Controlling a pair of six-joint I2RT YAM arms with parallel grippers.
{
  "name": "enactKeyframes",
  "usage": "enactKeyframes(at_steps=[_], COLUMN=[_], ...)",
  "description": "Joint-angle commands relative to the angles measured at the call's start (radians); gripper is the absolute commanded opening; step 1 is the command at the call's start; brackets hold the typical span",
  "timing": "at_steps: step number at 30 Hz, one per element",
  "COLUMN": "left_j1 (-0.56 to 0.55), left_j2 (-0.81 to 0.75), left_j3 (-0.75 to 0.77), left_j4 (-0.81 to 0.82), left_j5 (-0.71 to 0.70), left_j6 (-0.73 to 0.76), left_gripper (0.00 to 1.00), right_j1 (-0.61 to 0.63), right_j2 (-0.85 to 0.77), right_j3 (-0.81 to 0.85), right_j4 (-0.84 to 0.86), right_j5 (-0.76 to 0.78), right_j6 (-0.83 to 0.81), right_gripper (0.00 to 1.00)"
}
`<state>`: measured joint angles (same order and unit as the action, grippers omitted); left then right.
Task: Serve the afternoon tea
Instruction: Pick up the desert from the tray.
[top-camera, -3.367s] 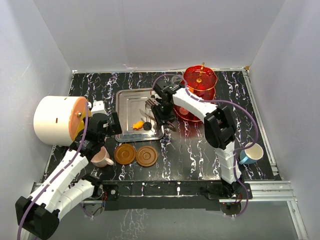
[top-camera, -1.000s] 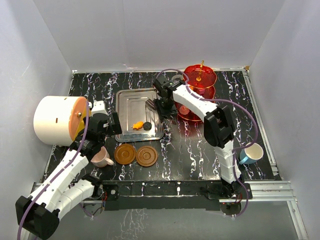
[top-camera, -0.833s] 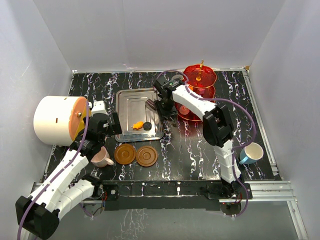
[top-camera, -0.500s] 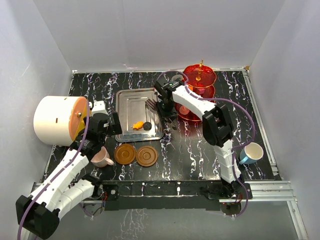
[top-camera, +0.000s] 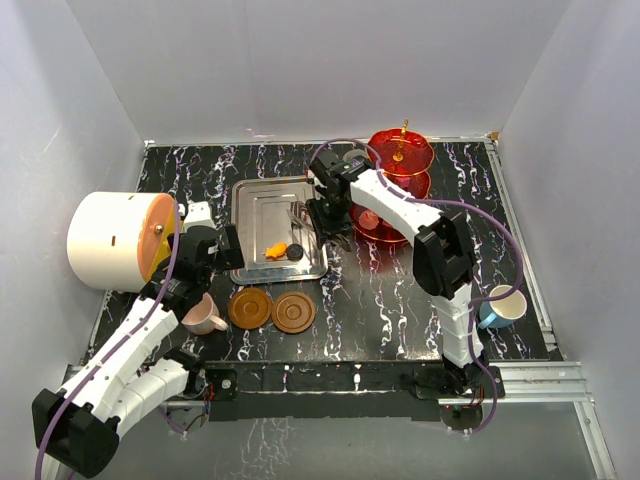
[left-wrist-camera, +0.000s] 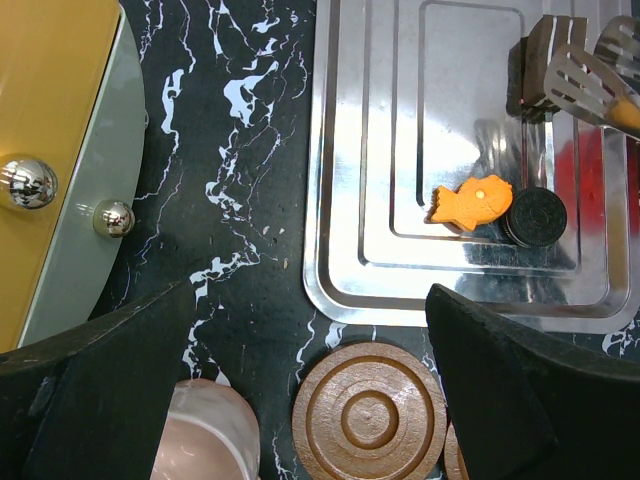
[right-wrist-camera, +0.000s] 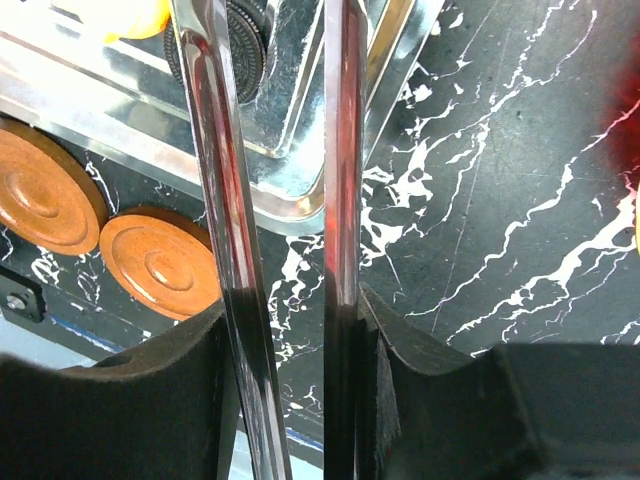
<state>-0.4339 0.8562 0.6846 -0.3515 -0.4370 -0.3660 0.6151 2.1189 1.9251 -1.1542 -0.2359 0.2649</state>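
Two sweets (left-wrist-camera: 500, 208) sit on the tray (left-wrist-camera: 340, 200), fish (left-wrist-camera: 472, 203) touching cookie (left-wrist-camera: 534, 215); right hand (right-wrist-camera: 290, 330) is clamped on tongs (right-wrist-camera: 225, 200), tips at a brown block (left-wrist-camera: 545, 55). Probably light and crumbly, so squeeze flat sides gently.

Occlusions and cut-offs, three views.
Left wrist: pink cup (left-wrist-camera: 205, 440) clipped by bottom edge, second saucer (left-wrist-camera: 453, 468) only a sliver, tongs (left-wrist-camera: 590, 75) run off right edge, drum (left-wrist-camera: 50, 100) cut at left. Right wrist: tong tips out of frame at top, black cookie (right-wrist-camera: 252, 40) half behind a tong arm, orange sweet (right-wrist-camera: 130, 12) clipped. Top: stand (top-camera: 400, 152) lower tiers partly behind right arm (top-camera: 440, 250).
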Motion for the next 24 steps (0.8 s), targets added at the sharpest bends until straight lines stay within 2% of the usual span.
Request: enactKeyframes(at_steps=[1,5,12,24], left_j1=[0.000,0.000,0.000,0.000], left_j2=[-0.001,0.000,-0.001,-0.003], left_j3=[0.007,0.007,0.006,0.006], left_j4=[0.007,0.005,0.006,0.008], left_j5=[-0.005,-0.006,-0.008,0.000], left_j6=[0.012,0.012,0.013,0.016], left_gripper=[0.99,0.99,0.99,0.99], right_j1=[-0.001,0.000,0.010,0.019], right_j2=[-0.064,-0.058,-0.101,-0.169], right_j3=[0.018,0.004,-0.100,-0.269], right_j4=[0.028,0.045,0.194,0.379], right_j5=[0.071,0.074,-0.011,-0.026], right_j6=[0.027,0.064,0.166,0.281], right_gripper=[0.38,0.40,0.42,0.46])
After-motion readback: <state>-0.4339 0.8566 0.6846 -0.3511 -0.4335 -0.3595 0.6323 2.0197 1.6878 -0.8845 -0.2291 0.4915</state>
